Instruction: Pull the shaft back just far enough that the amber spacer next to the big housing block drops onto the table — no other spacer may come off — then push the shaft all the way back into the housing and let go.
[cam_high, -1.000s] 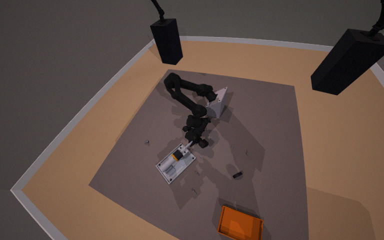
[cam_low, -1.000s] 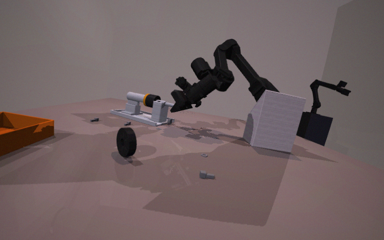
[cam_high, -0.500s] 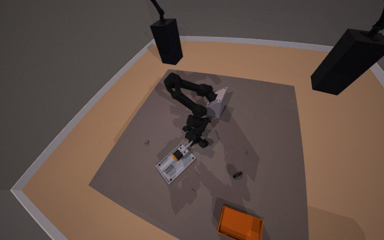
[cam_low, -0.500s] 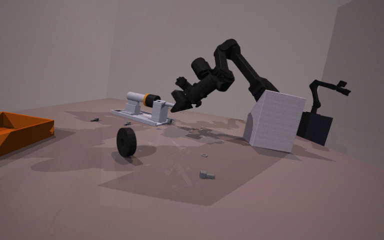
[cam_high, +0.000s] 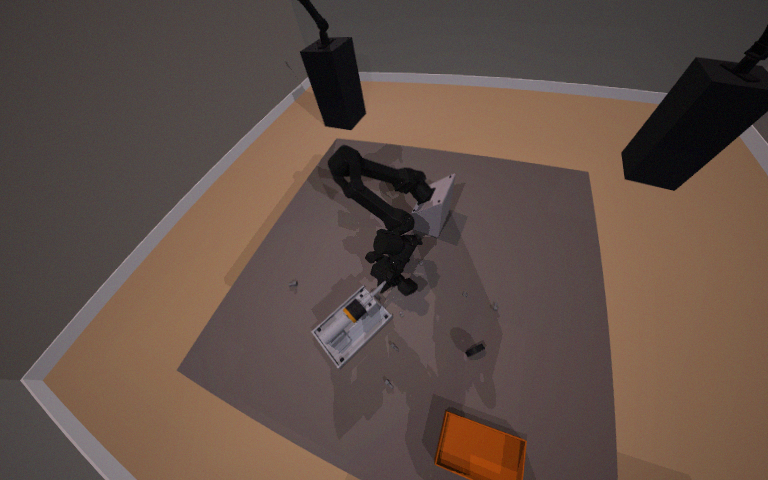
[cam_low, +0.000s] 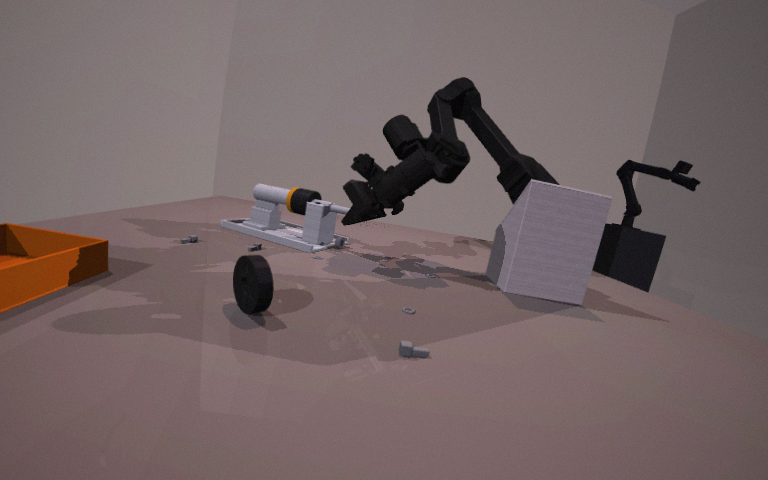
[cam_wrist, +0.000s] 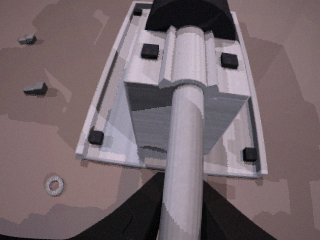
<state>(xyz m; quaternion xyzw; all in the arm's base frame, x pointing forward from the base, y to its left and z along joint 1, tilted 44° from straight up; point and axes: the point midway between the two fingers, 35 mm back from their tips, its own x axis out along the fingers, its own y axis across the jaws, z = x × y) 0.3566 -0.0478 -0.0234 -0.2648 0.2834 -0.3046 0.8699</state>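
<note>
The white base plate (cam_high: 324, 352) (cam_low: 283, 240) (cam_wrist: 115, 160) carries the white round housing (cam_high: 336, 324) (cam_low: 270, 193) at its far end and a bearing block (cam_low: 320, 223) (cam_wrist: 150, 117) at the end near me. The amber spacer (cam_high: 348, 315) (cam_low: 289, 198) sits against the housing, in line with the black spacer section (cam_high: 356, 308) (cam_low: 305, 200) (cam_wrist: 192, 16). The white shaft (cam_high: 374, 293) (cam_low: 338, 209) (cam_wrist: 185, 135) sticks out of the bearing block towards me. My gripper (cam_high: 386, 285) (cam_low: 352, 213) (cam_wrist: 176, 182) is shut on its outer end. The shaft inside the spacers is hidden.
A black disc (cam_high: 474, 349) (cam_low: 253, 284) stands on edge on the table. An orange bin (cam_high: 481, 444) (cam_low: 62, 261) is farther off. Bolts (cam_high: 292, 283) (cam_low: 414, 349) (cam_wrist: 37, 89) and a washer (cam_low: 408, 310) (cam_wrist: 54, 185) lie around. A pale slanted block (cam_high: 434, 212) (cam_low: 557, 243) stands beside the arm's base.
</note>
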